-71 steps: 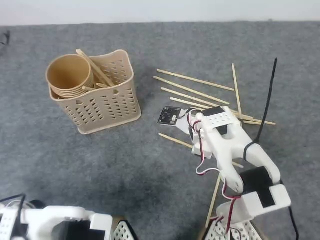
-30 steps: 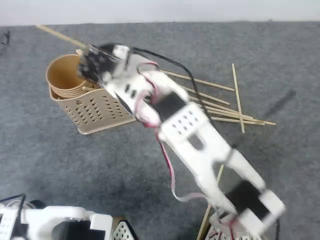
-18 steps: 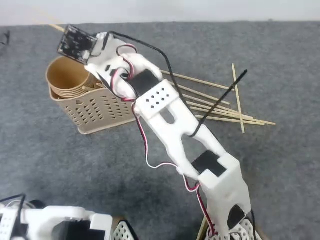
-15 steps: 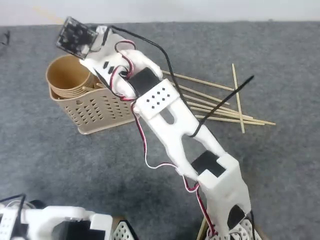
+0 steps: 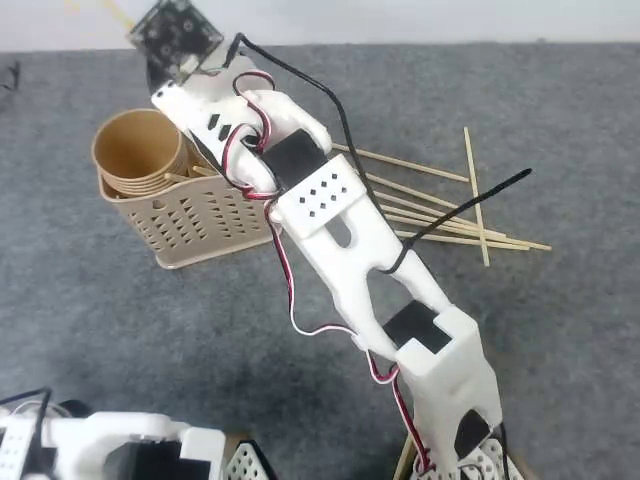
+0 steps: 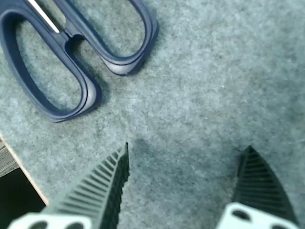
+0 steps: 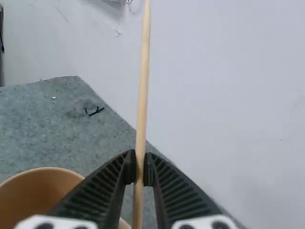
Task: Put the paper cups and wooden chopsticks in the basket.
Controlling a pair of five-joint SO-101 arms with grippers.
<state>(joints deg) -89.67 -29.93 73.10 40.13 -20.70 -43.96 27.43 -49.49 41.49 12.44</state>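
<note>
My right gripper (image 7: 138, 172) is shut on a wooden chopstick (image 7: 142, 71) that stands up between its jaws. Below it shows the rim of a paper cup (image 7: 33, 183). In the high view the right arm (image 5: 330, 210) stretches from the near right across to the beige basket (image 5: 200, 215), and the held chopstick (image 5: 120, 14) pokes out past the wrist at the far left. Stacked paper cups (image 5: 138, 150) sit in the basket beside chopsticks (image 5: 200, 170). Several chopsticks (image 5: 440, 215) lie on the carpet to the right. My left gripper (image 6: 186, 167) hangs open over bare carpet.
Dark blue scissors handles (image 6: 71, 47) lie on the carpet ahead of the left gripper, near the table's edge (image 6: 19, 167). The left arm's base (image 5: 100, 440) sits at the near left. A white wall (image 7: 228, 71) rises behind the table.
The right arm swung from the chopstick pile to the basket with a chopstick in its gripper. In the last half second its wrist rose and tipped toward the far edge.
</note>
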